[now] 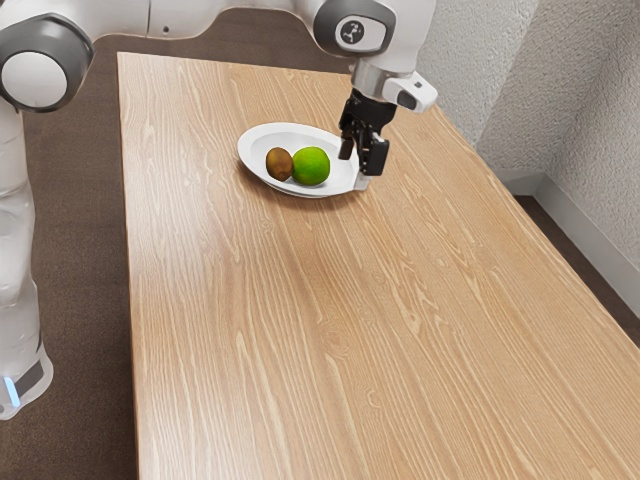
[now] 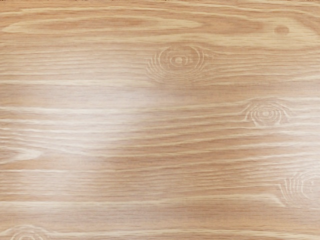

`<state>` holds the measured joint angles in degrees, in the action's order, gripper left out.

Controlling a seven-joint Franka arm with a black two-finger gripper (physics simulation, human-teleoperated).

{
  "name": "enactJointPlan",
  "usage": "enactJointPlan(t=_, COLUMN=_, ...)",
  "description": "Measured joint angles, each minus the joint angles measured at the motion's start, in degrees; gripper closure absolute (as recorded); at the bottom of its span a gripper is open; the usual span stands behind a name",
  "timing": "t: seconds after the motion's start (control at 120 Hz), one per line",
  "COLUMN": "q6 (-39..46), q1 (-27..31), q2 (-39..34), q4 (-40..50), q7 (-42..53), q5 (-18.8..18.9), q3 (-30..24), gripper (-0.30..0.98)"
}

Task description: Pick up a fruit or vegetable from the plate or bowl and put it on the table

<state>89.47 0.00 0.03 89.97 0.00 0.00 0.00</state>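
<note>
The tool [image 1: 358, 163], fingers apart, hangs by the plate [image 1: 290, 134], whose green fruit [image 1: 311, 166] is probably firm, fairly light and apt to roll: clasp its middle.

Both above tabletop [image 1: 250, 330], wrist view closer

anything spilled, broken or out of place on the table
Nothing clearly stands out: the brown fruit and green fruit sit side by side in the white dish, with no spill or damage visible on the table.
</note>
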Motion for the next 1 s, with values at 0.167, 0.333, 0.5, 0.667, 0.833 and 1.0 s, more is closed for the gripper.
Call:
enactJointPlan(t=0.167, q6=-2.94, q1=4.07, q2=10.01, q4=-20.85, q7=-1.25, q5=4.81, q3=-2.61, gripper=0.0)
enactJointPlan(t=0.333, q6=-5.15, q1=5.77, q2=10.57, q4=-21.91, q7=-2.29, q5=5.98, q3=-2.82, gripper=0.0)
enactJointPlan(t=0.5, q6=-12.2, q1=7.37, q2=9.59, q4=-21.2, q7=-4.19, q5=6.17, q3=-2.74, gripper=0.0)
enactJointPlan(t=0.667, q6=-16.25, q1=11.73, q2=3.72, q4=-11.84, q7=-5.67, q5=4.69, q3=-2.71, gripper=0.0)
enactJointPlan(t=0.833, q6=-15.3, q1=12.88, q2=-3.89, q4=-0.13, q7=-6.28, q5=2.57, q3=2.38, gripper=0.0)
enactJointPlan(t=1.0, q6=-12.65, q1=12.94, q2=-11.29, q4=11.34, q7=-6.55, q5=1.42, q3=6.6, gripper=0.0)
